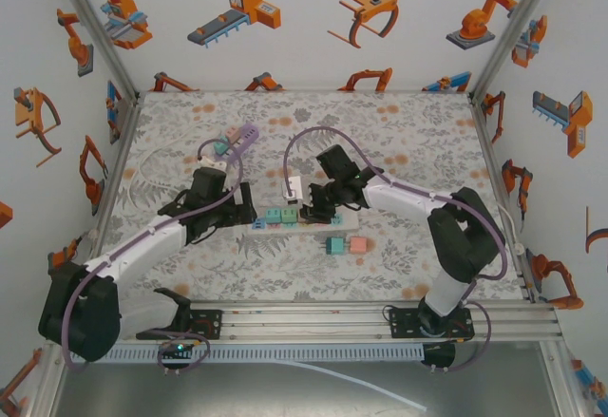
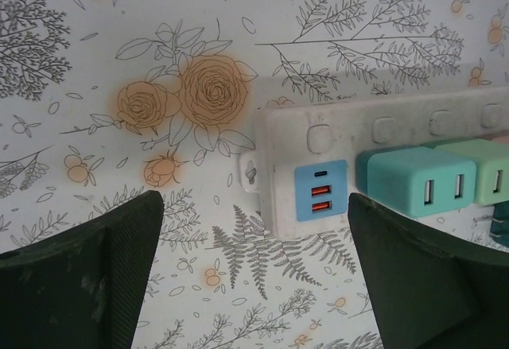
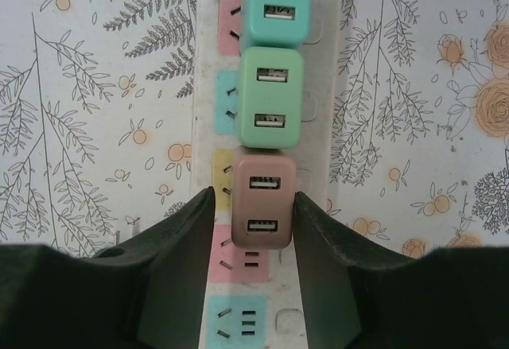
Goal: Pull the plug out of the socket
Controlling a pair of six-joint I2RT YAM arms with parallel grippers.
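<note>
Brown twin-port plug (image 3: 263, 206) in white socket (image 3: 322, 63)

Left claw (image 2: 253, 206) gaping; right claw (image 3: 253, 198) narrow

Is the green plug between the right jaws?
No, the brown plug sits between the jaws; the green plug lies just beyond them.

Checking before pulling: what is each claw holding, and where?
Right claw flanks the brown plug at its sides; grip cannot be told. Left claw open, holding nothing.
</note>
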